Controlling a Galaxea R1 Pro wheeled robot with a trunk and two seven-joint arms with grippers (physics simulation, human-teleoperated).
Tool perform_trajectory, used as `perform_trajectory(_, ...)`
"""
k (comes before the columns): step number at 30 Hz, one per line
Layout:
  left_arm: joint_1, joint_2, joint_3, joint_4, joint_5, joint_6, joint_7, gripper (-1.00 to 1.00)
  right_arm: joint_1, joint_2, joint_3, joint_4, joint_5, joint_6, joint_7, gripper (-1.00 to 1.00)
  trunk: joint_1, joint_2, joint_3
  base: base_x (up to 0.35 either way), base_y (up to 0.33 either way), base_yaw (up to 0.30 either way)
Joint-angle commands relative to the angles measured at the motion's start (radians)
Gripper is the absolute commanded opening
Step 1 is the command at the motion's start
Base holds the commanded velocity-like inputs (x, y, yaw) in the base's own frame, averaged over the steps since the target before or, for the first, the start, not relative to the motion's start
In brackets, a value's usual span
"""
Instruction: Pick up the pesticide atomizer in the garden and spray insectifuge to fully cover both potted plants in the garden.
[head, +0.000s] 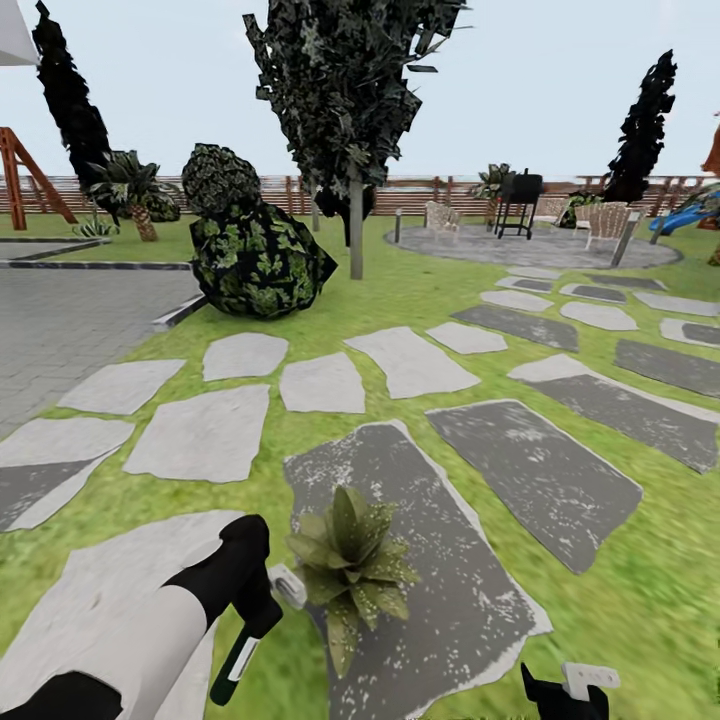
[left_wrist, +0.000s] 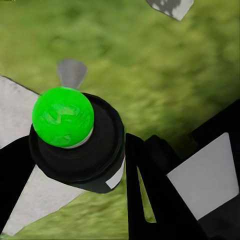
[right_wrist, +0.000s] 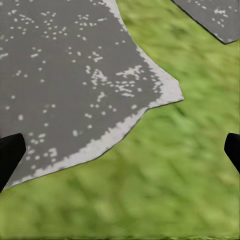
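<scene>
Atomizer (left_wrist: 75, 145) clamped between left fingers (left_wrist: 150, 200), beside potted plant (head: 352, 560); right fingers (right_wrist: 10, 155) spread wide.

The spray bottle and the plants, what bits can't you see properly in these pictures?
- Pesticide atomizer, head view: the left pincer and arm cover its upper body; its nozzle direction is unclear.
- Potted plant, head view: leaves hide the pot.
- Second potted plant: cannot be picked out; far greenery by the fence is too small.
- Right pincer, head view: cut off by the bottom edge.
- Grass, right wrist view: blurred.
</scene>
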Motion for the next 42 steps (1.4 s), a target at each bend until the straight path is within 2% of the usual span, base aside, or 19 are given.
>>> perform_trajectory(1,0.000,0.000,-0.001,-0.002,-0.010,0.006,-0.010,-1.00,-0.001,0.000,-0.009,0.001,0.005,-0.004,0.006,1.00,0.000,0.000,-0.001,0.000,0.302,-0.276)
perform_trajectory(7,0.000,-0.001,0.000,-0.002,-0.009,0.007,-0.010,-1.00,-0.001,0.000,-0.009,0.001,0.005,-0.004,0.006,1.00,0.000,0.000,-0.001,0.051,0.281,-0.286)
perform_trajectory(13,0.001,-0.004,-0.001,-0.008,-0.009,0.004,-0.010,-1.00,-0.001,0.000,-0.009,0.001,0.005,-0.004,0.006,1.00,0.000,0.000,-0.001,0.018,0.041,-0.108)
perform_trajectory(17,-0.010,-0.030,-0.001,-0.013,-0.010,0.008,-0.010,-1.00,-0.001,0.000,-0.009,0.000,0.005,-0.004,0.006,1.00,0.000,0.000,-0.001,0.001,0.001,-0.005)
perform_trajectory(21,-0.013,-0.042,-0.001,-0.016,-0.010,0.010,-0.010,-1.00,-0.001,0.000,-0.009,0.001,0.005,-0.004,0.006,1.00,0.000,0.000,-0.001,0.008,0.000,0.000)
perform_trajectory(32,0.002,-0.025,-0.001,0.000,-0.004,0.002,-0.012,-1.00,-0.001,0.000,-0.009,0.001,0.005,-0.004,0.006,1.00,0.000,0.000,-0.001,0.106,0.028,-0.058)
perform_trajectory(36,0.003,-0.003,0.000,0.000,-0.004,0.000,-0.014,-1.00,-0.001,0.000,-0.009,0.001,0.005,-0.004,0.006,1.00,0.000,0.000,-0.001,0.001,0.000,-0.100)
perform_trajectory(42,0.003,-0.015,0.000,0.001,-0.004,-0.001,-0.016,-1.00,-0.001,0.000,-0.009,0.000,0.005,-0.004,0.006,1.00,0.000,0.000,-0.001,0.000,0.000,-0.005)
